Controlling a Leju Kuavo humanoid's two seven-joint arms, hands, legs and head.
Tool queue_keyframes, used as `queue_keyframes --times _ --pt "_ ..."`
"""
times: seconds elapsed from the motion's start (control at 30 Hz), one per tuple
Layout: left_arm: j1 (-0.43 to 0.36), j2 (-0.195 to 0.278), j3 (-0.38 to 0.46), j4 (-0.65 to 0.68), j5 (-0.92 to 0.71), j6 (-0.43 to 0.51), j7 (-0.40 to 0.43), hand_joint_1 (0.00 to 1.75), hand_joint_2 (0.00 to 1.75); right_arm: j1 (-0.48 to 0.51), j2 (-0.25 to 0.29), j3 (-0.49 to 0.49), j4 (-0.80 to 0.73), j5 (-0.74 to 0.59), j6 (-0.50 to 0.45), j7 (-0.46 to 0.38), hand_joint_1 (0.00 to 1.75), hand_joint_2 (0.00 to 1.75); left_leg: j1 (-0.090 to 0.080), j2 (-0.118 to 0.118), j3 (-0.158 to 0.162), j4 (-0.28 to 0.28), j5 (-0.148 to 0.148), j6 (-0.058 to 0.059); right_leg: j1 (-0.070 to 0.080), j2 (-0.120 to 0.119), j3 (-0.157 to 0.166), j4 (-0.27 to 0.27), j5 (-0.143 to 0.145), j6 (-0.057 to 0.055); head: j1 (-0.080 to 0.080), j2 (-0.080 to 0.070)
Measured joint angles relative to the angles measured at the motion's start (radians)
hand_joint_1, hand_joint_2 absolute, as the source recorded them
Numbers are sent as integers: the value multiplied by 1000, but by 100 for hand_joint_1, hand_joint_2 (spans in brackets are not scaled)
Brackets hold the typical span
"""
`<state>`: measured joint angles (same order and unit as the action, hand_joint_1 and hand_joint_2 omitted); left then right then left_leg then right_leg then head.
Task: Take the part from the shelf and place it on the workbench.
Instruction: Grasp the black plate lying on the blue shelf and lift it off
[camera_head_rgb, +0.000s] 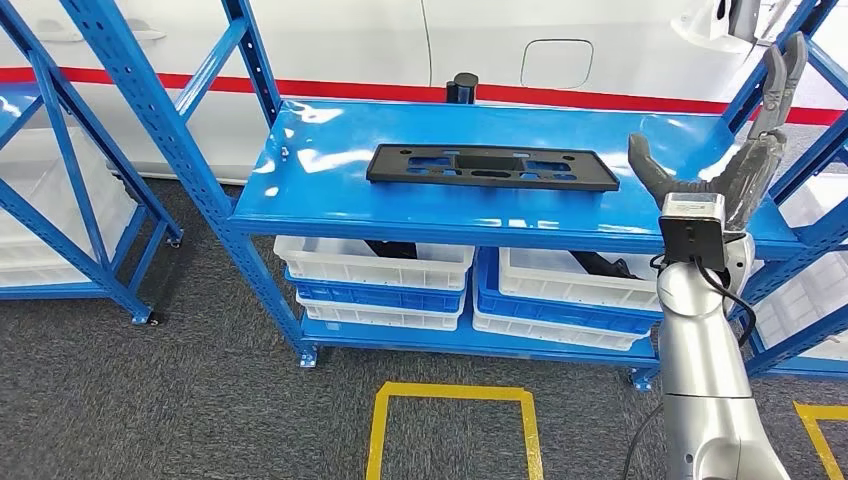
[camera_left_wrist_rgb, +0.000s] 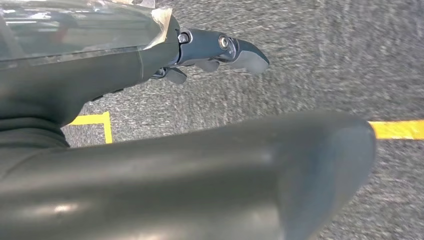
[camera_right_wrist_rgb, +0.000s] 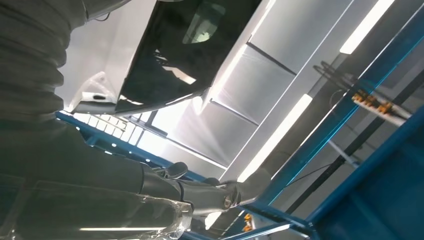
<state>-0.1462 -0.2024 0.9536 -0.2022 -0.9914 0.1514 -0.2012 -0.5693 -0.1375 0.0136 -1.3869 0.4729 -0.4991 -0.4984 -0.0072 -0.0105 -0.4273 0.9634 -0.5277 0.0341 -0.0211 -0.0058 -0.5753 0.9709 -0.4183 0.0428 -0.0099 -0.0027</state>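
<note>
A flat black rectangular part (camera_head_rgb: 491, 166) with cut-outs lies on the blue shelf (camera_head_rgb: 330, 195) top, near its middle. My right hand (camera_head_rgb: 735, 150) is raised over the shelf's right end, to the right of the part and clear of it, fingers spread and pointing up, holding nothing. In the right wrist view the right hand (camera_right_wrist_rgb: 200, 192) points up toward ceiling lights and blue shelf beams. My left hand (camera_left_wrist_rgb: 215, 52) hangs over grey carpet in the left wrist view, fingers loosely extended and holding nothing.
White and blue bins (camera_head_rgb: 375, 275) are stacked on the lower shelf level, some with dark parts inside. Another blue rack (camera_head_rgb: 70, 200) stands at left. A small black cylinder (camera_head_rgb: 461, 88) stands behind the shelf. Yellow floor tape (camera_head_rgb: 455, 395) marks a square on the grey carpet.
</note>
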Motion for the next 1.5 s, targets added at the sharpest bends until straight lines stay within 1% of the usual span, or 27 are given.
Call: queue_keyframes --times 0.07,0.13,0.17,0.23,0.3,0.33,0.37,0.47,0.5,0.6,0.63,0.67,0.73,0.77,0.83,0.9,0.93,1.0,1.1,1.17,1.27,1.3,1.33,1.37,1.4,1.43,1.5 --pt "-4 -1 -2 0 0 0 -1 0 0 -5 -1 -1 -13 1 0 0 0 175 5 5 -46 97 33 -6 -3 6 22 0 -17 -25 0 0" --pt "-6 -2 -4 0 0 0 -1 0 0 -4 -2 -1 -19 1 0 0 0 175 9 6 -140 230 41 -16 -3 8 46 0 -39 -39 0 0" --pt "-6 -2 -5 0 0 0 -1 0 0 -2 -2 -1 -20 1 0 0 0 175 11 7 -190 284 21 -21 -2 9 59 -1 -52 -41 -1 0" --pt "-4 -2 -6 0 0 0 -1 0 0 2 -1 -1 -21 1 0 0 0 175 11 7 -276 338 -57 -26 -2 13 91 -1 -80 -41 -1 0" --pt "-3 -2 -7 0 0 0 -1 0 0 4 0 -1 -21 1 0 0 0 175 10 7 -327 311 -121 -23 -2 17 129 -3 -110 -39 -2 0" --pt "-3 -2 -7 0 0 0 -1 0 0 4 0 -1 -21 1 0 0 0 175 8 7 -340 274 -123 -17 -1 17 148 -3 -124 -38 -2 0" --pt "-1 -1 -7 0 0 0 -1 0 0 6 1 -1 -21 1 0 1 0 175 3 4 -345 205 -54 -4 -2 19 168 -5 -142 -36 -2 0" --pt "6 6 -9 1 -1 1 -1 0 0 16 7 0 -18 4 1 7 0 175 -27 -28 -347 26 226 40 1 31 218 -12 -193 -22 0 0" --pt "9 7 -9 1 -1 3 -1 0 0 20 10 1 -17 6 2 10 0 175 -34 -39 -343 16 250 44 4 36 232 -19 -205 -19 0 0" --pt "6 5 -11 1 -1 5 -4 0 0 12 12 2 -25 11 4 14 0 175 -31 -43 -316 12 255 34 10 45 271 -51 -232 -20 -3 0" --pt "2 4 -12 1 -2 3 -6 0 0 7 10 1 -28 12 4 13 0 175 -27 -39 -304 9 253 33 12 39 265 -26 -247 -19 -2 0" --pt "0 2 -12 1 -2 1 -7 0 0 4 8 0 -31 13 4 14 0 175 -23 -35 -292 6 249 34 14 32 242 23 -267 -20 -2 0" --pt "-4 -1 -13 1 -2 -4 -12 0 0 6 6 0 -32 13 3 13 0 175 -22 -30 -275 7 229 41 15 19 140 174 -310 -24 0 0" --pt "-4 -1 -13 1 -2 -6 -14 0 0 10 6 0 -32 14 3 14 0 175 -22 -31 -269 8 218 43 15 18 82 231 -313 -21 -1 0" --pt "-3 -2 -13 1 -1 -7 -18 0 0 18 5 -1 -32 16 3 14 0 175 -23 -36 -252 11 197 43 15 18 5 249 -265 -2 -1 0" --pt "-3 -2 -12 1 0 -9 -21 0 0 21 5 -1 -32 19 5 14 0 175 -23 -42 -232 15 178 41 14 18 -9 149 -165 23 0 0" --pt "-2 -2 -12 1 0 -11 -23 0 0 23 5 -1 -32 20 5 14 0 175 -24 -45 -224 17 170 39 14 18 -5 98 -117 27 -1 0" --pt "-1 -2 -12 2 1 -15 -26 0 0 29 4 -1 -30 22 8 15 0 175 -27 -51 -218 24 157 34 14 19 6 36 -60 20 -1 0" --pt "2 0 -12 2 4 -18 -28 0 0 33 6 0 -27 29 16 17 0 175 -30 -54 -223 31 148 26 10 21 14 30 -54 1 -2 0" --pt "4 0 -12 1 6 -19 -34 0 0 27 8 1 -27 39 24 18 0 175 -29 -36 -241 70 123 11 1 19 25 28 -59 -9 -6 0" --pt "3 -1 -12 0 6 -26 -44 0 0 26 8 3 -27 52 28 18 0 175 -12 -2 -333 259 51 -13 -2 10 47 27 -74 -30 -15 0" --pt "4 -1 -12 0 6 -28 -46 0 0 29 8 3 -27 54 28 18 0 175 -5 3 -367 316 37 -18 -2 8 53 27 -78 -34 -14 0" --pt "4 -1 -12 0 6 -29 -47 0 0 31 9 3 -27 55 28 18 0 175 1 5 -384 337 41 -22 -2 6 59 27 -83 -37 -15 0" --pt "4 -1 -12 0 7 -30 -48 0 0 33 9 3 -28 56 28 18 0 175 7 6 -382 320 63 -24 -4 6 66 27 -88 -36 -15 0" --pt "4 0 -12 0 7 -31 -49 0 0 35 10 3 -29 57 28 18 0 175 11 7 -360 265 99 -25 -5 6 74 27 -95 -34 -15 0" --pt "4 0 -12 0 7 -31 -49 0 0 36 10 3 -31 57 28 18 0 175 14 8 -326 192 139 -25 -7 6 82 26 -101 -31 -15 0" --pt "2 0 -12 0 7 -33 -51 0 0 36 10 3 -35 57 28 18 0 175 11 8 -264 80 172 -21 -3 6 89 26 -113 -20 -15 0"
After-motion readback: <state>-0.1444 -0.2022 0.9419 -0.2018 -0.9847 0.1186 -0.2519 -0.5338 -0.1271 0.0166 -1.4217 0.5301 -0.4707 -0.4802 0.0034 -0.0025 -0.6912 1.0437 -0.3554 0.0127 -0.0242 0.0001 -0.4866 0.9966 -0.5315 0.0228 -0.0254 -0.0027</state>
